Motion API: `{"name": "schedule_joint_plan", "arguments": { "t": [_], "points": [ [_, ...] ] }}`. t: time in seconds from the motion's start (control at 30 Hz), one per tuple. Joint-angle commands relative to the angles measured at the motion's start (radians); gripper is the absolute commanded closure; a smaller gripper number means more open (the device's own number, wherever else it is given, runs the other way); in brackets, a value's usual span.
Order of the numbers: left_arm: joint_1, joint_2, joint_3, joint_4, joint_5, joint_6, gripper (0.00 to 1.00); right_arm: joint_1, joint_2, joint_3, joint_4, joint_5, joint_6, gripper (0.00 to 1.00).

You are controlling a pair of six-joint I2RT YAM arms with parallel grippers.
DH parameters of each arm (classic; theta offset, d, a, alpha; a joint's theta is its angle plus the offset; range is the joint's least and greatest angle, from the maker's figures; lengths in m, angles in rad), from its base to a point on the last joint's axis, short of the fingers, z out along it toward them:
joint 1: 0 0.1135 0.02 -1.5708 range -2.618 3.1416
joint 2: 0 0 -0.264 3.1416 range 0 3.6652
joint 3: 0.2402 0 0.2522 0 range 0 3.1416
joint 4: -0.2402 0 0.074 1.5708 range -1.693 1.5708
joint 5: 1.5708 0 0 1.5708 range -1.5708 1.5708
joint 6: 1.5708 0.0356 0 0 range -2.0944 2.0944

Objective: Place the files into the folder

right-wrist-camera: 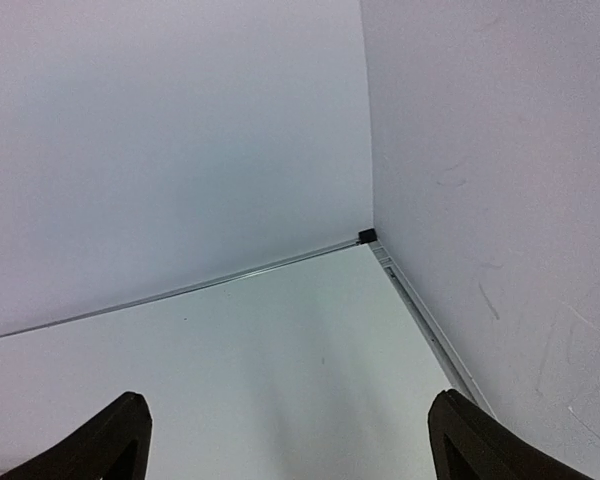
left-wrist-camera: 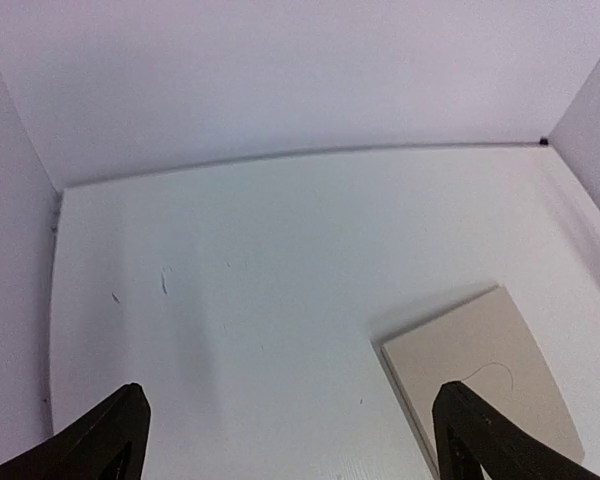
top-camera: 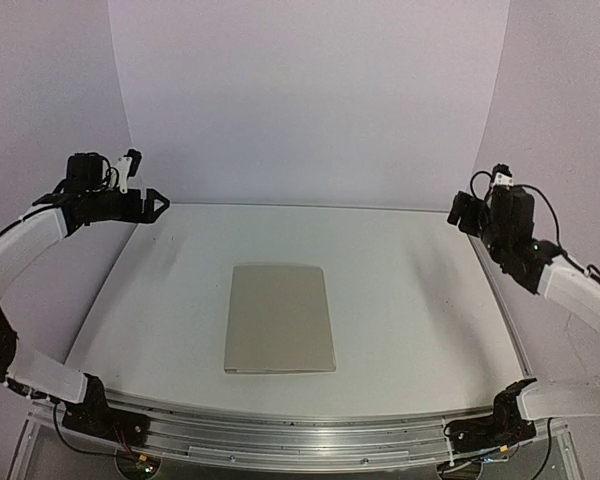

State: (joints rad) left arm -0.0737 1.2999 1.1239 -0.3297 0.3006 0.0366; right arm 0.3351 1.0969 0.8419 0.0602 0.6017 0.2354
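Note:
The tan folder (top-camera: 280, 318) lies closed and flat in the middle of the white table; its far corner also shows in the left wrist view (left-wrist-camera: 480, 375). No white printed sheets are in view. My left gripper (top-camera: 156, 204) is open and empty, held high over the table's far left corner, well away from the folder. In the left wrist view its gripper (left-wrist-camera: 290, 440) shows both fingertips wide apart. My right gripper (top-camera: 458, 212) is open and empty, held high at the far right; the right wrist view (right-wrist-camera: 285, 440) shows only bare table between its fingertips.
White walls close the table at the back and both sides. A metal rail (top-camera: 300, 432) runs along the near edge by the arm bases. The table's far right corner (right-wrist-camera: 366, 237) shows in the right wrist view.

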Motion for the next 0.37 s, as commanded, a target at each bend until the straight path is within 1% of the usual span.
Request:
{"name": "schedule_joint_plan", "arguments": {
  "t": [0.0,0.07,0.13,0.2,0.33],
  "points": [
    [0.003,-0.138,-0.278,0.300,-0.216,-0.107,0.00,0.006,-0.129,-0.304,0.354,0.151,-0.101,0.02],
    [0.014,-0.178,-0.380,0.379,-0.255,-0.100,0.00,0.005,-0.209,-0.405,0.413,0.163,-0.110,0.02],
    [0.015,-0.206,-0.485,0.457,-0.364,-0.095,0.00,0.004,-0.265,-0.488,0.449,0.173,-0.127,0.02],
    [0.017,-0.214,-0.560,0.546,-0.415,-0.093,0.00,0.005,-0.302,-0.552,0.462,0.178,-0.128,0.02],
    [0.018,-0.203,-0.680,0.669,-0.409,-0.078,0.00,0.005,-0.320,-0.633,0.500,0.157,-0.111,0.02]
  ]
}}
